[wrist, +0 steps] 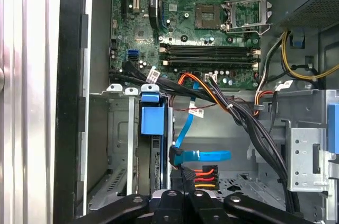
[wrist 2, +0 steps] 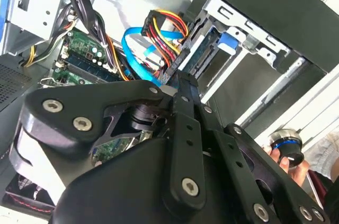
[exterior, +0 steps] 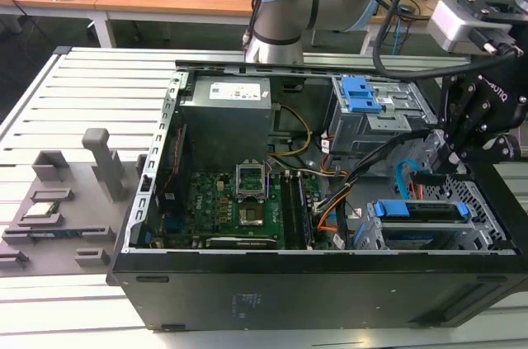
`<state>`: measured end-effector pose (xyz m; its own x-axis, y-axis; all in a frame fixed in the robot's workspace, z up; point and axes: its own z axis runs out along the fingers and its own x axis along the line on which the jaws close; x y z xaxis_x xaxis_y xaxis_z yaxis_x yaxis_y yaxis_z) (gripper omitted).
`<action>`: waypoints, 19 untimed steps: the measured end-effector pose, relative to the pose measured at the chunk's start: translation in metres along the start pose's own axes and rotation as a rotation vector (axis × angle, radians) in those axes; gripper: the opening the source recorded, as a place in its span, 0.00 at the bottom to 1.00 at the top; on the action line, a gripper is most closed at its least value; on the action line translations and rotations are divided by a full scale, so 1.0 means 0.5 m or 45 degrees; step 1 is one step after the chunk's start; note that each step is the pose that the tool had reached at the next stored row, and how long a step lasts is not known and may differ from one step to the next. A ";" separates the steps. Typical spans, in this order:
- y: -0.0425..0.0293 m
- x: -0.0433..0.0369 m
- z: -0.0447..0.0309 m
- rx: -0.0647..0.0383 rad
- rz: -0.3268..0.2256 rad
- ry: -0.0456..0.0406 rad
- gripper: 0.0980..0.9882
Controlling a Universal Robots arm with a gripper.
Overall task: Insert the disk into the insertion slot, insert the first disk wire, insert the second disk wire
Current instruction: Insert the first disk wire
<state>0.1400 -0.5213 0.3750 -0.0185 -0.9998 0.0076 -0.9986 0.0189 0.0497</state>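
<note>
Gripper (wrist 2: 181,83) clamps a black wire plug (wrist 2: 168,70), its tip hidden, beside the disk (wrist: 152,123).

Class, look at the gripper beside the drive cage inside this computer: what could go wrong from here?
The coloured-wire connector in the gripper could meet the disk askew and jam. The blue cable looping right beside it might snag or get pinched.

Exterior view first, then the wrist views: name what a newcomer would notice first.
The open computer case with its green motherboard dominates the exterior view. At that view's right the black gripper reaches inside, shut on a black connector with red and yellow wires, beside the blue-framed disk seated in its cage.
</note>
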 end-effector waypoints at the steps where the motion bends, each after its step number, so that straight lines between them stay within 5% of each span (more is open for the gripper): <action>1: -0.004 -0.001 0.005 -0.004 0.000 0.000 0.01; 13: -0.018 -0.009 0.018 -0.012 0.000 0.001 0.02; 17: -0.018 -0.009 0.018 -0.012 0.000 0.001 0.23; 19: -0.018 -0.009 0.019 -0.012 0.000 0.001 0.23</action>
<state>0.1486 -0.5171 0.3648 -0.0189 -0.9998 0.0086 -0.9981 0.0193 0.0590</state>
